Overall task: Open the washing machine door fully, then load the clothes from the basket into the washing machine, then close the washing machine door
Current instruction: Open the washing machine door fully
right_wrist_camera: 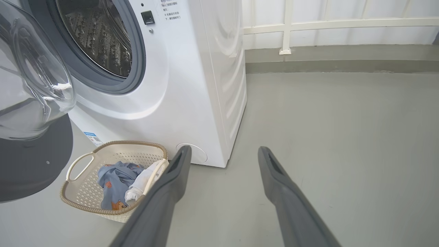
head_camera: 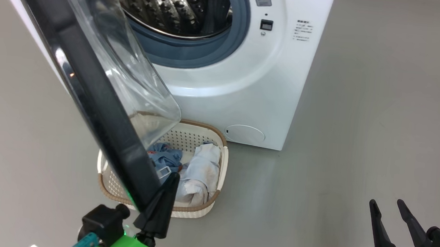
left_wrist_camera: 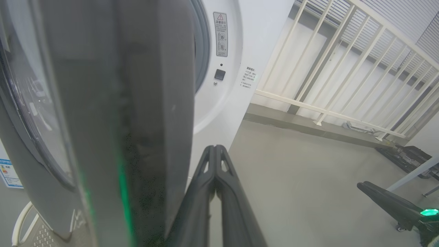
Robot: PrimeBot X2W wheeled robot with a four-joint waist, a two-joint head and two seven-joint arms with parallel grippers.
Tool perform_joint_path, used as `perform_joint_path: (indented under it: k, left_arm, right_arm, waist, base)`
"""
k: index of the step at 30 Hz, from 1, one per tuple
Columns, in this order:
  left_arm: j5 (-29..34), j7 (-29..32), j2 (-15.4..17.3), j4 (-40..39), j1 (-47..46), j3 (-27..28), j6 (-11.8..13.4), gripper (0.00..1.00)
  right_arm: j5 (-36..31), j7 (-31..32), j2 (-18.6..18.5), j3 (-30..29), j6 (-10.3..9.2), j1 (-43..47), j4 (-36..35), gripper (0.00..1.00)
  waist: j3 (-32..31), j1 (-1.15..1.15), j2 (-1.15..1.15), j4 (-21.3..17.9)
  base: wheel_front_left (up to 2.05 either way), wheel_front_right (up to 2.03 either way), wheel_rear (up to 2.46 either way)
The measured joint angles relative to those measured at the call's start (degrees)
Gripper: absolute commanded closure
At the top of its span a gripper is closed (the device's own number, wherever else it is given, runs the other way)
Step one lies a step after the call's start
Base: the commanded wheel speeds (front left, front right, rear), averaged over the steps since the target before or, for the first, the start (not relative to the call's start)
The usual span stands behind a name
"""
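Nearest me, the robot's left pincer (head_camera: pixel 170 183) has its two long dark fingers pressed flat together with nothing between them. Its tip lies at the low edge of the large round washing machine door (head_camera: pixel 98 101), whose wide glossy black rim and bulging clear glass bowl (head_camera: pixel 129 71) stand swung out from the opening; whether the tip touches the rim or sits just beside it I cannot tell. The right pincer (head_camera: pixel 386 203) hangs well apart over the grey floor (head_camera: pixel 341 150), fingers spread wide and empty. Just past the door's low edge, the small cream perforated plastic basket (head_camera: pixel 222 167) with its brown woven-look rim sits on the floor close before the machine. Both clothes lie in it: the light blue garment (head_camera: pixel 165 156) and the white stained garment (head_camera: pixel 201 173). Behind stands the big white front-loading washing machine (head_camera: pixel 271 84), with no cloth in the visible part of its steel drum (head_camera: pixel 166 3), ringed by the grey-blue gasket (head_camera: pixel 194 53). I judge the opening well on, perhaps not finished, with loading and closing all left. In the head view the door's rim cuts across the basket's left side, while the right wrist view gives the basket whole, with a handle slot (right_wrist_camera: pixel 80 164) and orange prints (right_wrist_camera: pixel 118 205) on the blue garment. The left wrist view brings the door's edge close, with a green glint (left_wrist_camera: pixel 123 192) on it, and a white railing (left_wrist_camera: pixel 325 112) beyond the machine.
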Motion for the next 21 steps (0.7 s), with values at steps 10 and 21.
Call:
perform_joint_path:
  k: [10,21]
  left_arm:
    - [0.08,0.0,0.21,-3.31,3.21,2.67,1.37,1.0]
    - [1.24,-0.01,0.56,-6.31,6.69,5.97,3.11,1.0]
  right_arm:
    - [0.0,0.0,-0.19,0.24,0.0,0.07,-0.07,0.0]
    - [0.0,0.0,-0.43,0.25,0.0,0.29,-0.38,0.0]
  waist:
    - [-0.2,0.0,0.0,2.27]
    - [-0.04,0.0,0.0,4.84]
  base:
    - [0.0,0.0,0.0]
    - [0.0,0.0,0.0]
